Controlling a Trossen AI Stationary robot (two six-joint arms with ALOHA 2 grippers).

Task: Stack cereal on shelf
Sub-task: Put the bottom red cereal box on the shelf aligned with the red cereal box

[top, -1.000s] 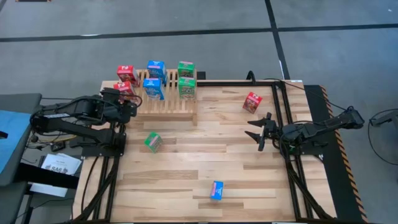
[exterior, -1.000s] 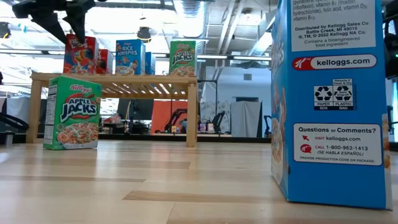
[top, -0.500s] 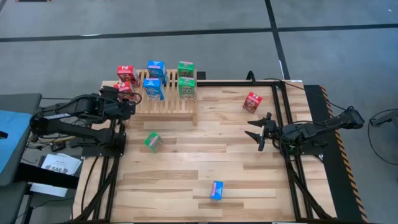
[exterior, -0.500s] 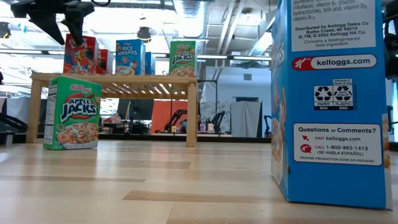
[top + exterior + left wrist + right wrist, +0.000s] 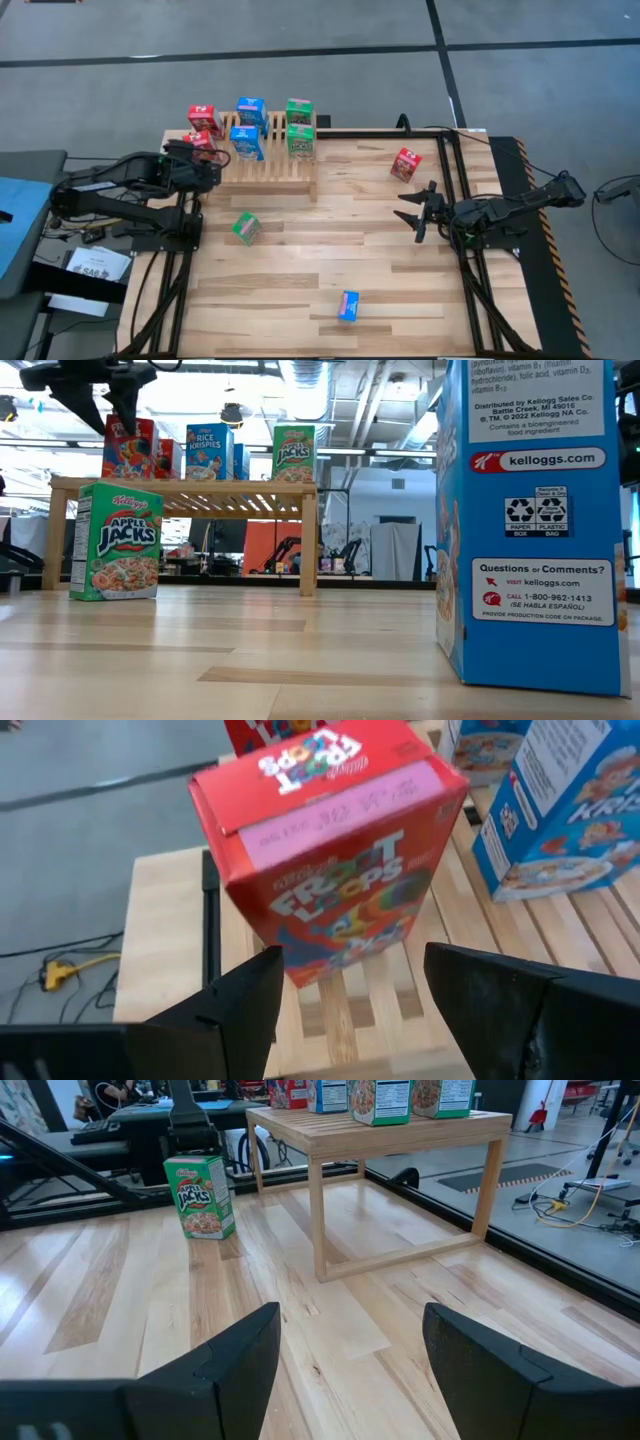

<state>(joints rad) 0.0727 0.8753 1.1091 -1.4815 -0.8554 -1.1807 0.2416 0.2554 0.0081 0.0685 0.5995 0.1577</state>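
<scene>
The wooden slatted shelf [image 5: 270, 170] stands at the table's far left. Several cereal boxes stand upright on it: two red [image 5: 203, 118], two blue [image 5: 246, 142] and two green [image 5: 300, 140]. My left gripper [image 5: 352, 952] hovers open just above and short of the nearer red Froot Loops box [image 5: 330, 850], which stands on its base on the slats at the shelf's left end. The fingers touch nothing. My right gripper [image 5: 408, 215] waits open over the table's right side. Loose boxes stand on the table: green [image 5: 245, 228], red [image 5: 406, 163] and blue [image 5: 348, 305].
The blue box on the table stands close before the low camera [image 5: 535, 520] and fills that view's right side. The shelf's right half [image 5: 295, 178] has bare slats in front of the green boxes. Bare planks lie in the table's middle [image 5: 330, 240].
</scene>
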